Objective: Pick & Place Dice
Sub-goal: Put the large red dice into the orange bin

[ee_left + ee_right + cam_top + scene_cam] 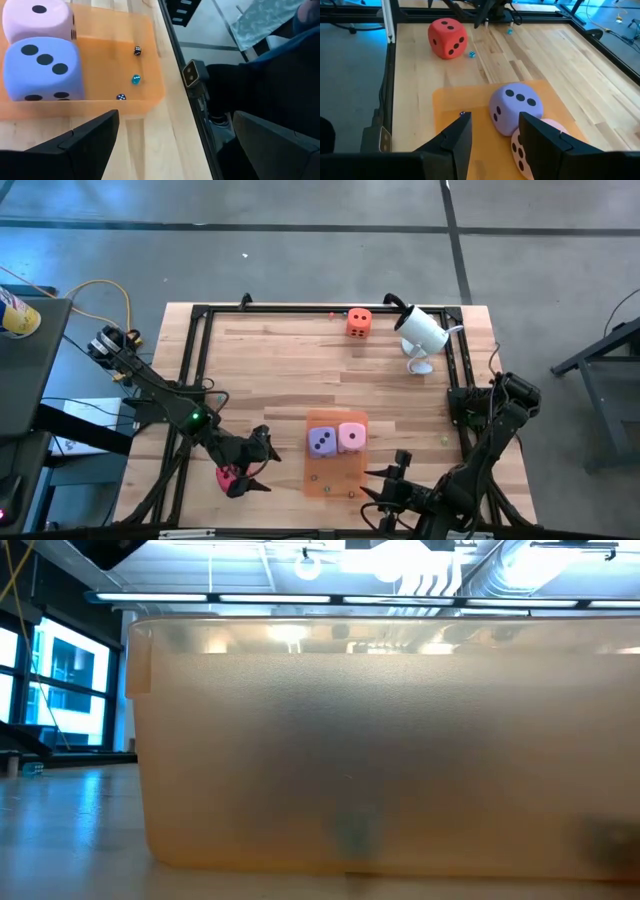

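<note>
I'm seeing the shallow translucent orange tray (335, 470) sitting in the lower middle of the high view, and it is holding the purple die (321, 442) and the pink die (352, 438) side by side, touching, at its upper end; in the left wrist view a few tiny dice (136, 79) are lying loose on the tray floor beside the purple die (42, 70). In the low view the tray wall (380, 740) is filling nearly the whole frame, so I'm getting only ceiling lights, windows and a strip of table besides. The orange die (359, 322) is sitting at the top centre of the high view, just left of the white camera (420, 330), well apart from the tray. The red die (229, 477) is lying in the lower left of the high view on the wooden table (270, 370), left of the tray. The left gripper (250, 470) is hanging well above that red die with its fingers spread wide apart, nothing clamped between them; it is not touching the die. The right gripper (385, 485) is sitting at the tray's lower right corner, pointing left across it, with its fingers (455, 140) standing partly apart and gripping nothing.
</note>
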You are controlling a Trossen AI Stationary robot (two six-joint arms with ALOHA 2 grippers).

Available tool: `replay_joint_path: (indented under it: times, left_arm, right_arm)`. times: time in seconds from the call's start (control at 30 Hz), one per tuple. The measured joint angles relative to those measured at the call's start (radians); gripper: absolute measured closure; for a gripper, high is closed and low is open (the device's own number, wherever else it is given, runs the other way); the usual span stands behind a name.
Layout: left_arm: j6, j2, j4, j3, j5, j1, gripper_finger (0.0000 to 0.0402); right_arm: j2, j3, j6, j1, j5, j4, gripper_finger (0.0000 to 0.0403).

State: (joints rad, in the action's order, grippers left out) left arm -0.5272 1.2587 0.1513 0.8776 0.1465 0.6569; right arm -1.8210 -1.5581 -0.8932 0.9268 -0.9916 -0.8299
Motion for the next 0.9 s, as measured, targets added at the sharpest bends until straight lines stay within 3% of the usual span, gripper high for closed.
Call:
replay_joint_path:
  times: [0.33,0.53,0.9]
  left_arm:
    - [0.009,0.0,0.007,0.0,-0.019,-0.009,0.002]
    - [0.127,0.0,0.006,0.0,-0.019,-0.007,0.002]
    - [0.171,0.0,-0.023,0.0,-0.018,-0.017,0.002]
  right_arm:
    - [0.0,0.0,0.0,0.0,0.0,0.0,0.0252]
    - [0.0,0.0,0.0,0.0,0.0,0.0,0.0252]
    - [0.0,0.0,0.0,-0.005,0.001,0.019,0.0252]
